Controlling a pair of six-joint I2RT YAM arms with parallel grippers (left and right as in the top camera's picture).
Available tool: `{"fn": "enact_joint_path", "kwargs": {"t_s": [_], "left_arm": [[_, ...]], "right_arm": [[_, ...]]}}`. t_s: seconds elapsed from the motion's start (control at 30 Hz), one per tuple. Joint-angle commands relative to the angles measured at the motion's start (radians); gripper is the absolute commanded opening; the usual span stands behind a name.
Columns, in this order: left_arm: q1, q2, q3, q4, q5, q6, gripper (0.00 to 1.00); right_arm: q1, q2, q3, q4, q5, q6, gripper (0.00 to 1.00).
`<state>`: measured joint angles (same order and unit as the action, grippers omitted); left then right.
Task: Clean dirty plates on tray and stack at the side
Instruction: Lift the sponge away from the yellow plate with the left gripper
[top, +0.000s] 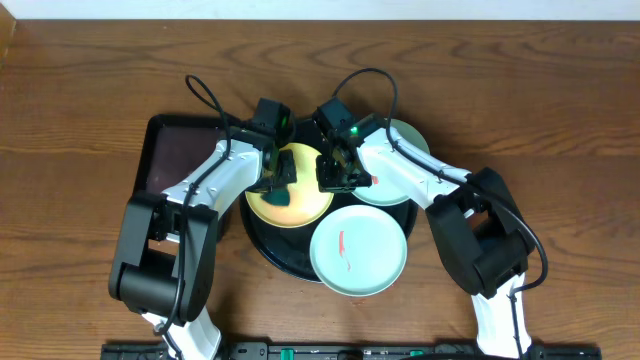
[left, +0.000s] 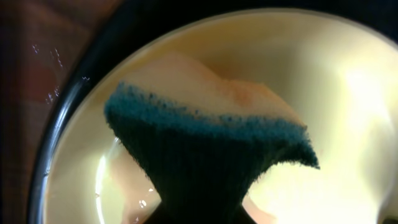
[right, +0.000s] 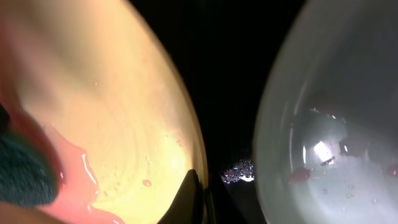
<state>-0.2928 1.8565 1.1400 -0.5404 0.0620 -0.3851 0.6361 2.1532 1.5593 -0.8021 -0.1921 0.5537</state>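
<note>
Clamped shut in the left pincer: a yellow sponge with a dark green scrub face, pressed onto the pale yellow round plate. Right pincer closed, tip at that plate's rim. All three plates crowded on the large round black tray. Front mint-green plate, with a red smear, overhanging the near edge. Rear mint-green plate partly under the right arm. Open wooden desk right and beyond. Left side taken by a dark rectangular tray, just beside.
</note>
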Motion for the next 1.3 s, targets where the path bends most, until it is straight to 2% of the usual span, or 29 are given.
{"fn": "enact_joint_path", "kwargs": {"t_s": [0.0, 0.27, 0.5, 0.67, 0.87, 1.07, 1.27], "left_arm": [[0.000, 0.005, 0.009, 0.050, -0.084, -0.008, 0.07], [0.002, -0.044, 0.073, 0.094, -0.116, 0.077, 0.07], [0.027, -0.139, 0.119, 0.092, -0.168, 0.081, 0.08], [0.076, -0.220, 0.119, -0.007, -0.167, 0.080, 0.07], [0.080, -0.229, 0.119, -0.145, -0.168, 0.081, 0.08], [0.098, -0.229, 0.119, -0.153, -0.168, 0.081, 0.08], [0.098, -0.229, 0.119, -0.151, -0.168, 0.081, 0.08]], "right_arm": [[0.006, 0.024, -0.005, 0.001, 0.003, 0.006, 0.01], [0.006, 0.024, -0.005, 0.001, 0.003, 0.006, 0.01], [0.006, 0.024, -0.006, 0.001, 0.003, 0.006, 0.01], [0.006, 0.024, -0.005, 0.002, 0.004, 0.006, 0.01], [0.003, 0.016, -0.005, 0.005, -0.030, -0.032, 0.01], [-0.018, -0.072, -0.002, 0.008, -0.098, -0.160, 0.01], [-0.051, -0.192, -0.002, -0.031, -0.101, -0.198, 0.01]]}}
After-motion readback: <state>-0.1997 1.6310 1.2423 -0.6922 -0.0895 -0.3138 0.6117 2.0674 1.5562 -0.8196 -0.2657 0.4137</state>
